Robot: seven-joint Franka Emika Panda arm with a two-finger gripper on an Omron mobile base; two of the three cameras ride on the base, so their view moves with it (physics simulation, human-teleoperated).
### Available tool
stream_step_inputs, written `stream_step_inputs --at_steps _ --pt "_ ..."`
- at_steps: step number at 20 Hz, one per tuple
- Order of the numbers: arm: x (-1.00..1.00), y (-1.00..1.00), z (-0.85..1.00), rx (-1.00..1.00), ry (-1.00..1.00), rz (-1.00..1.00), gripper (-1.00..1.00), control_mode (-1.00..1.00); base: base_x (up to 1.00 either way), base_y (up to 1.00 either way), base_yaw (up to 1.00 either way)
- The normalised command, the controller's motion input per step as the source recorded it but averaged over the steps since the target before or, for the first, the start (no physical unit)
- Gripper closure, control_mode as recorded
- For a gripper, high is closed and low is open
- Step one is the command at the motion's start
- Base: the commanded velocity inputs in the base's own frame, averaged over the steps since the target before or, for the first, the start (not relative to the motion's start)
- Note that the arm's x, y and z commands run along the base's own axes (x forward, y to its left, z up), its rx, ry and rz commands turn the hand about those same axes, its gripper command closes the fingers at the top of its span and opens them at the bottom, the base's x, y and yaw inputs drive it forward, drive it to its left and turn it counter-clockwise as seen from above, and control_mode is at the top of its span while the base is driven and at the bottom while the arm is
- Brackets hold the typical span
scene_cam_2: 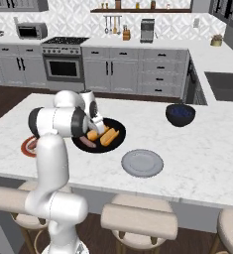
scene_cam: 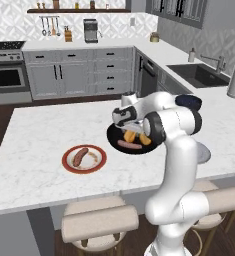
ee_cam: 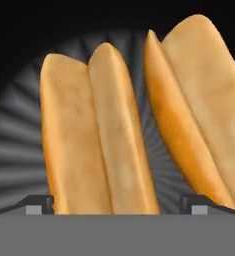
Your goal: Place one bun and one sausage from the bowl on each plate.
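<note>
The black bowl (scene_cam: 114, 138) (scene_cam_2: 115, 144) on the island holds two split buns and one sausage (scene_cam: 129, 145) (scene_cam_2: 87, 144). My gripper (scene_cam: 130, 130) (scene_cam_2: 95, 127) (ee_cam: 116, 206) is down in the bowl and open. In the hand view its fingertips (ee_cam: 39, 205) stand either side of the left bun (ee_cam: 89, 135); the second bun (ee_cam: 194, 100) lies just to the right. The red-rimmed plate (scene_cam: 84, 167) (scene_cam_2: 26, 147) carries a sausage (scene_cam: 80, 156). The grey plate (scene_cam_2: 142, 162) (scene_cam: 204, 154) is bare and partly hidden by my arm in the left base view.
A dark blue bowl (scene_cam_2: 180, 114) (scene_cam: 189, 102) sits on the island beyond the grey plate. Stools (scene_cam: 99, 220) stand along the island's near edge. A sink (scene_cam: 199, 74) is set in the counter at the right.
</note>
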Motion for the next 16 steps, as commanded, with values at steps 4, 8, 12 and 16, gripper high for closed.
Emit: stream_step_inputs --at_steps 4,8,12,16 --pt "0.14 0.0 -0.22 0.05 -0.03 0.09 -1.0 -1.0 0.0 0.0 0.0" --pt "0.04 0.0 -0.35 0.04 -0.02 0.09 -1.0 -1.0 0.0 0.0 0.0" --pt "0.0 -0.14 -0.65 0.01 -0.01 0.06 -1.0 -1.0 0.0 0.0 0.0" --pt "0.0 0.0 -0.4 0.06 -0.01 0.07 1.0 -1.0 0.0 0.0 0.0"
